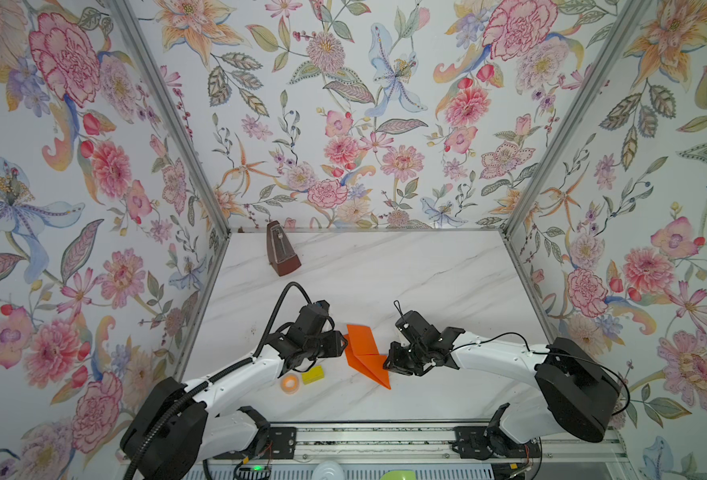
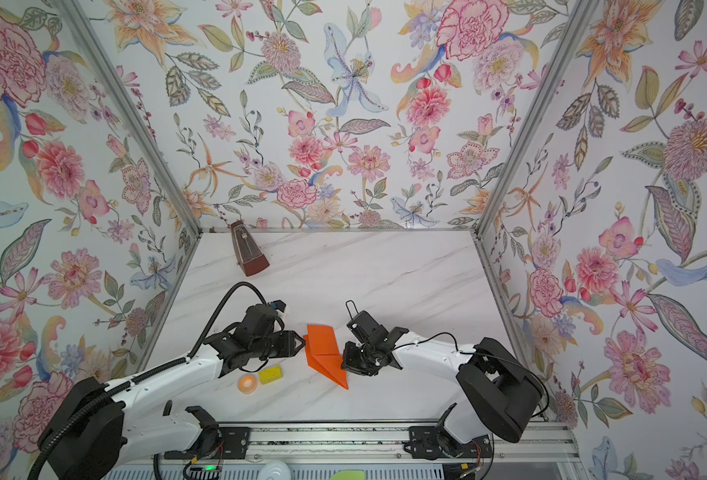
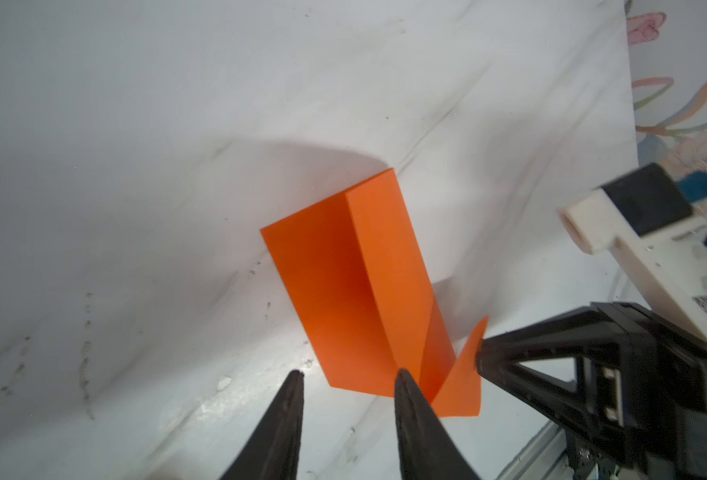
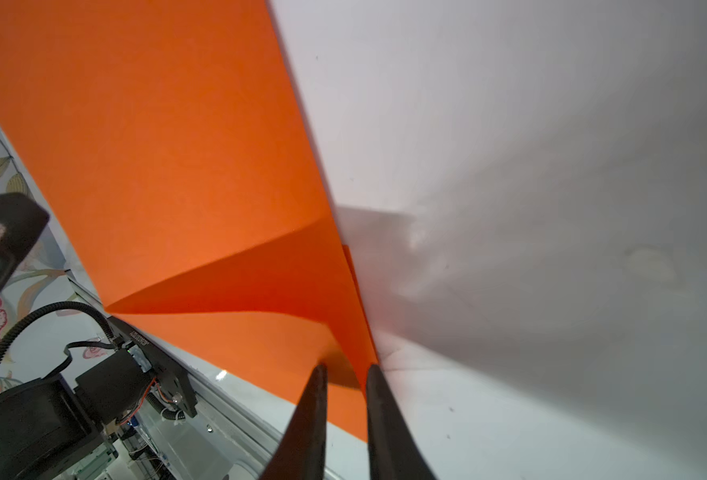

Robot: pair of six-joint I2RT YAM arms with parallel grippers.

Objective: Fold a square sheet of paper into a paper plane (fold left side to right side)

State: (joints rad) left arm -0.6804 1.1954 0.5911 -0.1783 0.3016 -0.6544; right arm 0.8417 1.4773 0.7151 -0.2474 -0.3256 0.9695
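Right now the bright-orange folded sheet of paper (image 1: pixel 364 353) (image 2: pixel 325 353) lies on the white marble-patterned table (image 1: pixel 426 282), well apart from the brown pyramid-shaped metronome (image 1: pixel 282 251) (image 2: pixel 249 251), on the side toward the arms' bases and off to the metronome's right. It is creased into a narrow pointed shape, with the tip aimed away from the metronome. In the left wrist view (image 3: pixel 356 291) 1 long flap lies flat, another stands up along a crease, and a small corner lifts at the near end.

The left gripper (image 1: pixel 345 343) (image 2: pixel 304 343) sits at the paper's edge on the metronome's side. From its wrist camera the gripper (image 3: pixel 349 374) shows its 2 black fingers clearly spread, released, with 1 fingertip at the paper's edge and bare table in most of the gap.

The right gripper (image 1: pixel 385 365) (image 2: pixel 342 365) meets the paper's opposite edge, farther right of the metronome. In the right wrist view (image 4: pixel 345 368) its fingers are parted only a little, and a raised fold of the paper (image 4: pixel 177 166) stands in that narrow gap. I cannot tell whether either pad presses it.

A small orange tape ring (image 1: pixel 289 383) (image 2: pixel 248 383) and a small yellow block (image 1: pixel 312 375) (image 2: pixel 270 375) sit just beside each other, also well away from the metronome toward the bases, close under the left arm.
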